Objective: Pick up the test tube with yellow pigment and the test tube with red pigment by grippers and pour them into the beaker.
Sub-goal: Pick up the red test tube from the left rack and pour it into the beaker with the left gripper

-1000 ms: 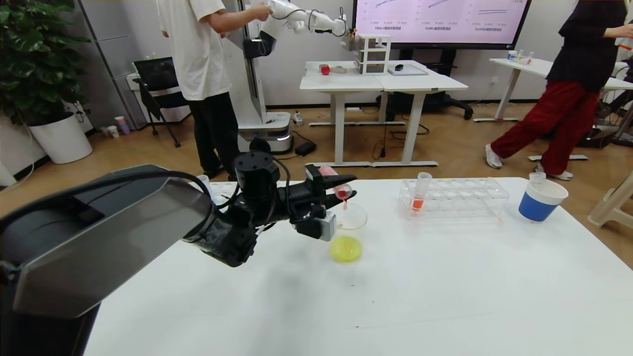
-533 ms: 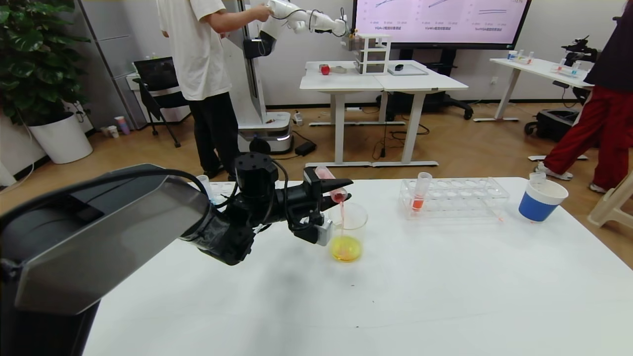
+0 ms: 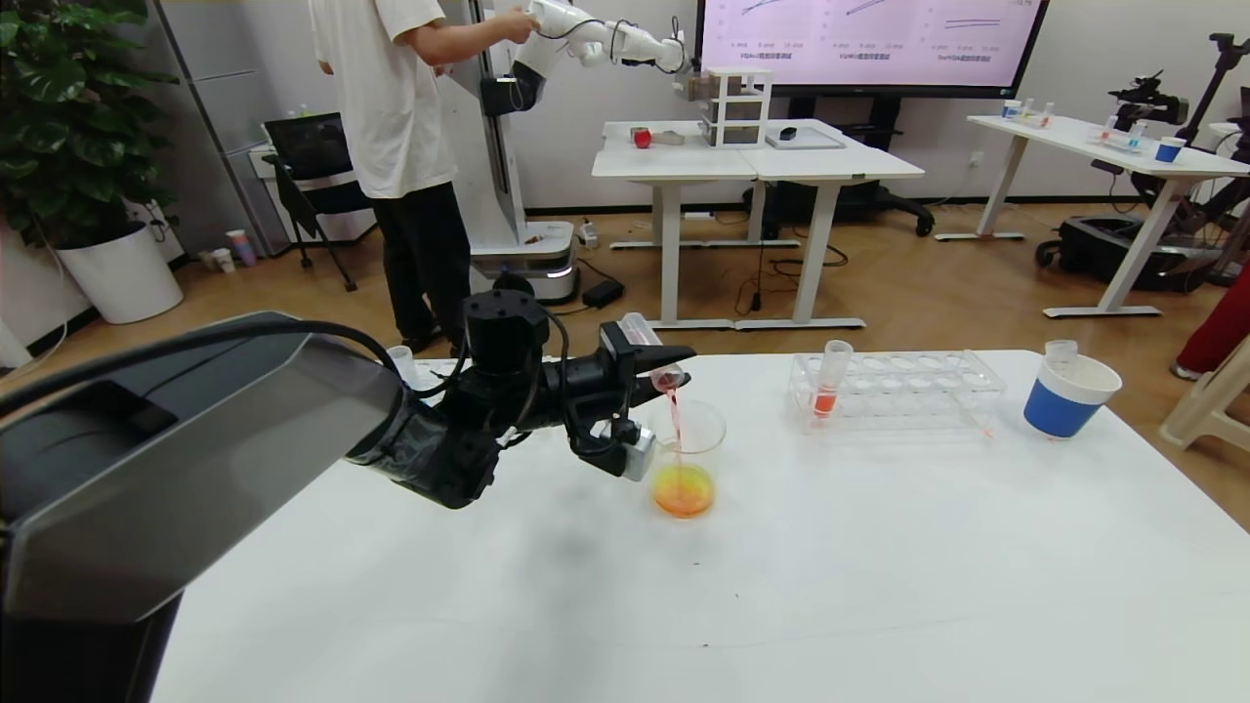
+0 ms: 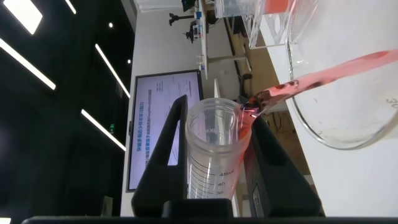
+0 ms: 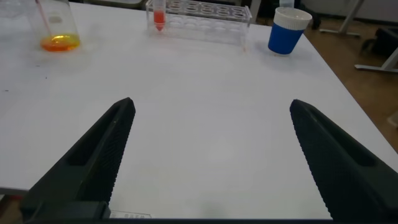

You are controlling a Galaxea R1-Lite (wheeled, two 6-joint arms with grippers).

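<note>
My left gripper [image 3: 672, 367] is shut on the test tube with red pigment [image 3: 642, 339] and holds it tipped over the beaker [image 3: 705, 427]. A thin red stream runs from the tube's mouth into the beaker, where the liquid at the bottom is orange. The left wrist view shows the tube [image 4: 214, 162] clamped between both black fingers, with the stream crossing the beaker's rim [image 4: 323, 132]. My right gripper [image 5: 211, 130] is open and empty, low over the near table. No tube with yellow liquid is in view.
A clear rack [image 3: 908, 391] at the back right holds another red-orange tube [image 3: 829, 383]. A blue-and-white paper cup [image 3: 1069, 395] with an empty clear tube stands at the far right. A person and a white robot arm are beyond the table.
The left gripper has tipped the tube further. The red stream has started and grown, and the beaker's liquid has turned from yellow to orange.
</note>
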